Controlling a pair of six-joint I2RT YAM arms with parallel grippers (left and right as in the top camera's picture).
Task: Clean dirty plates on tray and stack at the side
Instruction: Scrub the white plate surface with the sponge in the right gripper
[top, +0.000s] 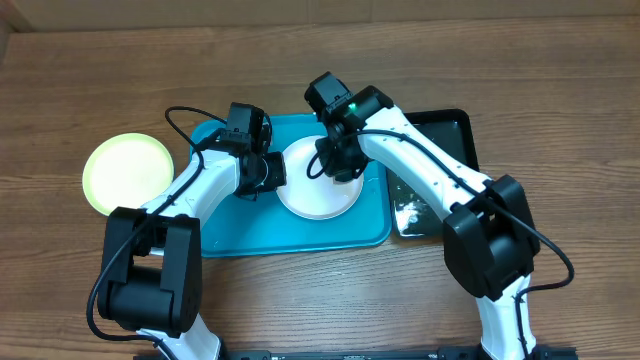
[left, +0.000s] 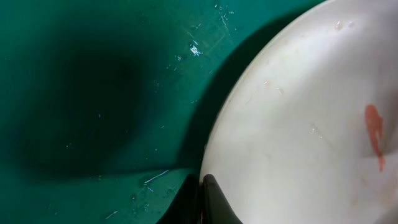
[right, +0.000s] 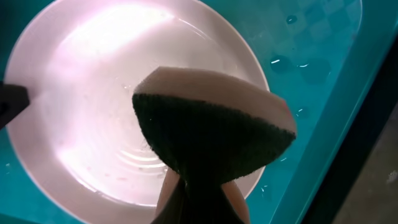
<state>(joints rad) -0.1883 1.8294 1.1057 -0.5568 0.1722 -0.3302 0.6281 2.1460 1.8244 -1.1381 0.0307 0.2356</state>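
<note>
One white plate (top: 312, 192) lies flat in the middle of the turquoise tray (top: 300, 236). Judged: light, stiff plastic, wet and so slippery. Best hold is the thin raised rim, not the glossy face. Surface shiny and beaded with water, with an orange-red smear (left: 373, 127) toward one side.

Jaws of the right gripper (top: 341, 166) pinch a dark-faced sponge (right: 211, 134) over the plate. The left gripper (top: 268, 172) is at the plate's left rim; its jaws are shut.

A yellow-green plate (top: 127, 172) sits on the table (top: 60, 90), left of the tray.
</note>
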